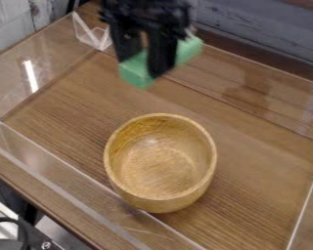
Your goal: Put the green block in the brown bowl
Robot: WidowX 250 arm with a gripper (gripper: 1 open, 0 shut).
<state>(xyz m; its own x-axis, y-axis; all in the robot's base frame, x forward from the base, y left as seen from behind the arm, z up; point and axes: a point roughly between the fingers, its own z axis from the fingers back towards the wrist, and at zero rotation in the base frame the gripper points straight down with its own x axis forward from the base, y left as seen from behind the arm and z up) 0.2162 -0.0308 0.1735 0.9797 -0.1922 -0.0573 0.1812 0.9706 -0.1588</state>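
Observation:
My gripper (154,64) hangs in the air above the table, shut on the green block (138,70). The block sits crosswise between the black fingers, one end sticking out at the lower left and the other (188,51) at the upper right. It is held well above the far rim of the brown bowl (160,162). The wooden bowl stands upright on the table at the centre front, and its hollow holds nothing.
The wooden table (67,117) is enclosed by low clear plastic walls (42,166) along the front and sides. A grey wall runs behind the table at the back right.

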